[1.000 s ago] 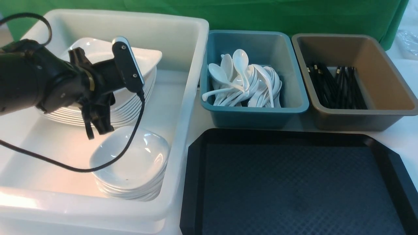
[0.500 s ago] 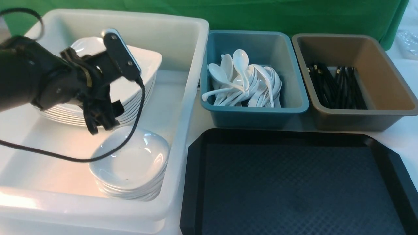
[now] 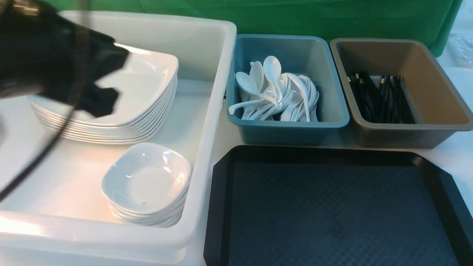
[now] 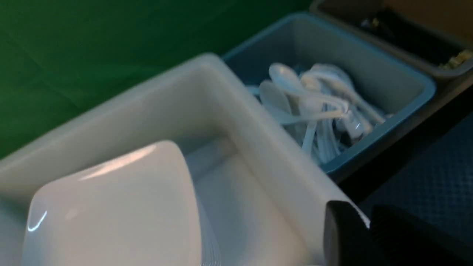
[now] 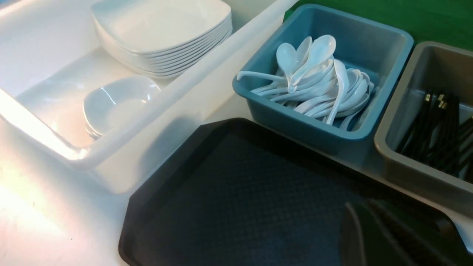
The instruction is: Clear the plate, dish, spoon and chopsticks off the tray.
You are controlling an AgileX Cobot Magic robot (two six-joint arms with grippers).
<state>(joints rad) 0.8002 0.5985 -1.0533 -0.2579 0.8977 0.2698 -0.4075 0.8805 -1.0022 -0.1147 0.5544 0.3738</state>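
In the front view the tray (image 3: 332, 207) lies bare at the near edge of the tabletop (image 3: 458, 155), with only its dimpled black floor and low rim showing. The plate (image 3: 140, 77), glossy and square with rounded corners, tops a stack toward the far left corner of the white tub (image 3: 218, 92). The dish (image 3: 147, 177) caps a smaller stack in the tub's near right corner. The spoon (image 3: 273, 70) rests among others in the teal bin (image 3: 288, 129), and the chopsticks (image 3: 380, 98) lie in the brown bin (image 3: 406, 135). The left gripper (image 3: 101, 103) is a dark blur above the plates, and its cable (image 3: 37, 159) hangs over the tub.

We judge the clearing done, so the arm only has to leave. To do that well it should rise straight over the tub's rim before swinging. The cable must be kept off the slick glazed stacks, which would slide easily.

In the left wrist view the two black jaws sit close together with nothing between them. They sit over the tub's smooth rim, beside the plate's rounded corner.

In the right wrist view the right gripper (image 5: 364, 208) hangs over the tray's near right corner. Its ribbed jaws are together and hold nothing.
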